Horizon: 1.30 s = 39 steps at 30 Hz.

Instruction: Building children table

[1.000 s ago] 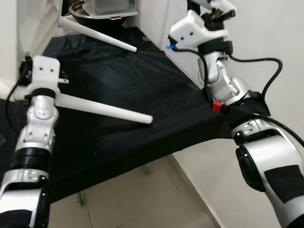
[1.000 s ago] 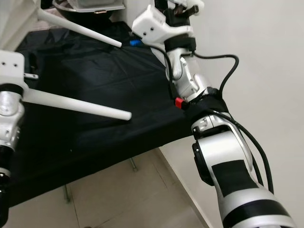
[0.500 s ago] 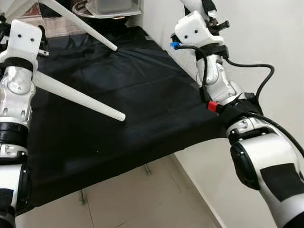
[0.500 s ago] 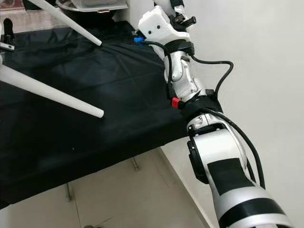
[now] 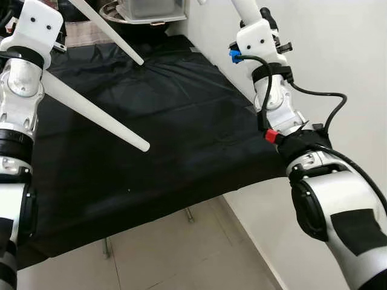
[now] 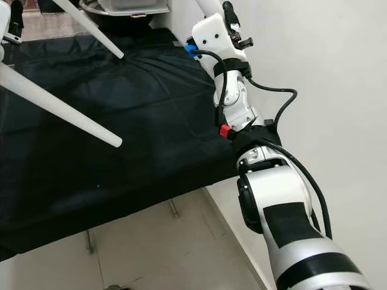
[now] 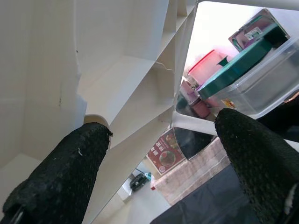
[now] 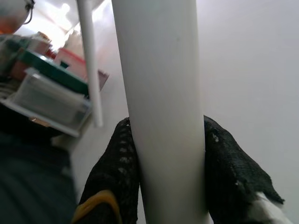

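Compared with a second ago the left arm is higher and the right arm lower; the white children table (image 7: 117,93) is tilted, with its lower leg tips resting on the black cloth (image 5: 169,121). The right gripper (image 8: 163,158) is clenched on one leg (image 8: 159,93); the left gripper (image 7: 159,154) stays spread beside the underside. A near leg (image 5: 91,115) slants down toward the robot's right

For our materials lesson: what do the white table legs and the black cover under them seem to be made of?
Table legs: probably painted wood or plastic; smooth, matte white, tapered, rounded tip. Black cover: thin fabric or plastic sheeting, likely; it wrinkles, drapes over the edge, and shows a faint sheen.
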Available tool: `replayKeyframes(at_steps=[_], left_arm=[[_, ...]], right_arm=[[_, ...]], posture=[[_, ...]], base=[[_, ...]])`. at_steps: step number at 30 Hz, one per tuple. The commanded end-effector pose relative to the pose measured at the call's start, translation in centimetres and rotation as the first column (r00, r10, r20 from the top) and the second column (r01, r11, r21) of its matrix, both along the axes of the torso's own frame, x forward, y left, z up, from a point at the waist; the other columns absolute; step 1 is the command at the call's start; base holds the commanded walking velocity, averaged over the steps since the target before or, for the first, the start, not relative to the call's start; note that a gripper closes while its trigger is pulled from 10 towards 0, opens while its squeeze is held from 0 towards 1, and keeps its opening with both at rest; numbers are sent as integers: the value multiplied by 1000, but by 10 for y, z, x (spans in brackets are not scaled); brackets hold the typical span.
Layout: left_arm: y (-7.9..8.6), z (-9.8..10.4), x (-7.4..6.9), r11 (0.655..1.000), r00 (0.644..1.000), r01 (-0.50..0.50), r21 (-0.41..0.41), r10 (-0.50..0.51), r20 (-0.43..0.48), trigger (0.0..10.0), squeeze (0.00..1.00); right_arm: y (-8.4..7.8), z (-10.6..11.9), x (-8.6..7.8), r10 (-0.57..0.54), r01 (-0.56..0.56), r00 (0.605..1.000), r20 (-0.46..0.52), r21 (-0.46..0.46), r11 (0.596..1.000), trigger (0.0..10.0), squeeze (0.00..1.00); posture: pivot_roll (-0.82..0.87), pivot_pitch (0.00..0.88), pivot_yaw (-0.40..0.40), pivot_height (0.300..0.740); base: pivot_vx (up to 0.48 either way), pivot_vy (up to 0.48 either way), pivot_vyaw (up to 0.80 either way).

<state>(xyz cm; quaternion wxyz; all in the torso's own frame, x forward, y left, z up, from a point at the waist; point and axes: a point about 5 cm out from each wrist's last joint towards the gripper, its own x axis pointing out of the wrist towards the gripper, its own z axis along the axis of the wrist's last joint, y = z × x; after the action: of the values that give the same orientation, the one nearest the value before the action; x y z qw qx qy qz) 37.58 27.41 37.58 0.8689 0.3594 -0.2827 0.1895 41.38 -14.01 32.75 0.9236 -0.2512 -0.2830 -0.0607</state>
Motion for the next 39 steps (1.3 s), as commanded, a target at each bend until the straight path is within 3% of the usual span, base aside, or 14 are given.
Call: replayKeyframes(at_steps=[1, 3, 6, 19, 24, 26, 31, 37, 39], left_arm=[[47, 47, -34, 984, 970, -139, -115, 158, 183, 10000, 0], [41, 54, -32, 987, 971, -121, -108, 140, 194, 10000, 0], [31, 61, -28, 991, 974, -95, -90, 111, 198, 10000, 0], [-3, 75, -14, 995, 978, 9, -98, 11, 207, 10000, 0], [-11, 63, -5, 985, 985, 77, -157, -50, 167, 10000, 0], [-38, 29, 12, 976, 984, 171, -136, -163, 68, 10000, 0], [-60, 6, 17, 960, 969, 248, -130, -245, 37, 10000, 0], [-64, 1, 18, 958, 967, 256, -129, -254, 37, 10000, 0], [-63, -10, 19, 955, 967, 253, -156, -253, 20, 10000, 0]], right_arm=[[-55, -40, 4, -137, 189, 969, -205, 258, 948, 0, 0], [-54, -57, 5, -97, 189, 953, -286, 315, 930, 0, 0], [-53, -70, 5, -73, 194, 940, -333, 344, 919, 0, 0], [-49, -98, 4, 20, 192, 897, -442, 430, 882, 0, 0], [-40, -108, 4, 79, 167, 880, -468, 462, 871, 0, 0], [-34, -119, 3, 124, 170, 852, -508, 494, 853, 0, 0], [-29, -124, 2, 138, 171, 841, -523, 499, 850, 0, 0], [-23, -125, 2, 164, 145, 839, -519, 504, 852, 0, 0], [-17, -125, 2, 201, 120, 836, -511, 527, 841, 0, 0]], posture=[[84, 59, -19, 740], [88, 59, -21, 740], [93, 63, -21, 740], [92, 71, -13, 740], [96, 79, -12, 740], [94, 87, -14, 740], [87, 91, -21, 740], [85, 93, -20, 740], [85, 94, -16, 740]], base=[[0, 0, 0], [0, 0, 0], [0, 0, 0], [0, 0, 0], [0, 0, 0], [0, 0, 0], [0, 0, 0], [0, 0, 0], [0, 0, 0]])
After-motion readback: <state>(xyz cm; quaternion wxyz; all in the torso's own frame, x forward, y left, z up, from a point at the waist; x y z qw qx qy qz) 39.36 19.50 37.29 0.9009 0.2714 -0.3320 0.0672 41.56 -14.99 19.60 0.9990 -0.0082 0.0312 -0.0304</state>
